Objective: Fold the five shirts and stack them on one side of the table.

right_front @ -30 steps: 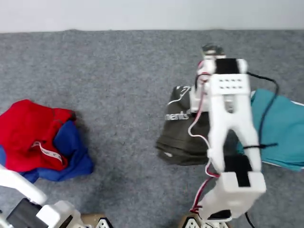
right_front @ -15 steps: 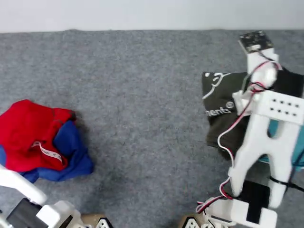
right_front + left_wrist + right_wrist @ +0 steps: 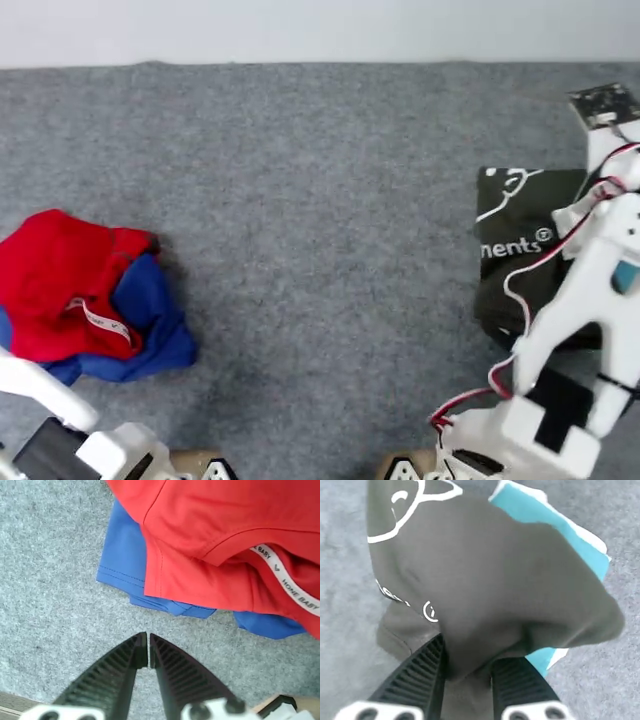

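A dark olive shirt (image 3: 520, 255) with white print lies at the table's right side, partly under the right arm (image 3: 585, 300). In the right wrist view my right gripper (image 3: 467, 667) is shut on a fold of this dark shirt (image 3: 485, 585), which drapes over a teal shirt (image 3: 555, 527). A red shirt (image 3: 60, 280) lies crumpled on a blue shirt (image 3: 150, 330) at the left. My left gripper (image 3: 148, 652) is shut and empty, just above the carpet beside the blue shirt (image 3: 125, 565) and red shirt (image 3: 225, 535).
Grey carpet (image 3: 300, 200) covers the table, with a wide bare stretch between the two piles. The left arm's white base (image 3: 70, 430) sits at the front left corner. A pale wall (image 3: 300, 30) borders the far edge.
The right arm has swung to the right, dragging the dark shirt from mid-table onto the teal shirt at the right side. The left arm has not moved.
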{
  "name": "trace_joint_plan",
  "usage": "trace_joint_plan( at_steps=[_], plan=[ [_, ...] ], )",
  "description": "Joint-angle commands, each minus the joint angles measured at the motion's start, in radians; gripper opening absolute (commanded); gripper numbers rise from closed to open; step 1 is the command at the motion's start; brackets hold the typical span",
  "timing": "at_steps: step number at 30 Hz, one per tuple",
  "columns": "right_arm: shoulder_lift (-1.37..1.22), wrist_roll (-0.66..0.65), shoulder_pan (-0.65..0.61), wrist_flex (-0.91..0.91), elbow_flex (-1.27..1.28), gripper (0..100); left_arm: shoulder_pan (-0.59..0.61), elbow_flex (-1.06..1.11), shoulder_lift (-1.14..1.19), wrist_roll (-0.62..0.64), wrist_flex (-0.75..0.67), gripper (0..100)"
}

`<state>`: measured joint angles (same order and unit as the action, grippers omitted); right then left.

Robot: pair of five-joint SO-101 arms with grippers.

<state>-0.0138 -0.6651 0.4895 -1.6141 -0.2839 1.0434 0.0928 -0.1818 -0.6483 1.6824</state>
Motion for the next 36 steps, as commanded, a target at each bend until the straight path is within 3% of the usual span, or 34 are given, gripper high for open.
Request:
trace_joint_plan(
  at_steps=[1, 6, 8, 12, 15, 21, 26, 28, 36],
  plan=[
    [-0.062, -0.008, 0.064, 0.122, -0.018, 0.9, -0.011, -0.010, -0.046, -0.012, -0.020, 2],
    [-0.170, -0.077, 0.104, 0.234, -0.023, 2.8, -0.011, -0.010, -0.046, -0.012, -0.020, 2],
    [-0.197, -0.114, 0.107, 0.252, -0.023, 9.2, -0.011, -0.010, -0.044, -0.012, -0.020, 2],
    [-0.206, -0.058, 0.145, 0.269, -0.023, 26.6, -0.011, -0.010, -0.044, -0.012, -0.020, 2],
    [-0.180, -0.051, 0.154, 0.239, -0.054, 29.6, -0.011, -0.010, -0.044, -0.012, -0.020, 2],
    [-0.088, -0.049, 0.131, 0.105, -0.117, 26.2, -0.012, -0.008, -0.043, -0.012, -0.021, 2],
    [-0.108, -0.055, 0.111, -0.013, -0.115, 0.0, -0.012, -0.008, -0.043, -0.012, -0.021, 2],
    [-0.153, -0.052, 0.139, -0.041, -0.115, 4.6, -0.012, -0.008, -0.044, -0.012, -0.018, 2],
    [-0.400, -0.097, 0.337, -0.030, -0.117, 1.3, -0.012, -0.008, -0.046, -0.012, -0.017, 2]
  ],
)
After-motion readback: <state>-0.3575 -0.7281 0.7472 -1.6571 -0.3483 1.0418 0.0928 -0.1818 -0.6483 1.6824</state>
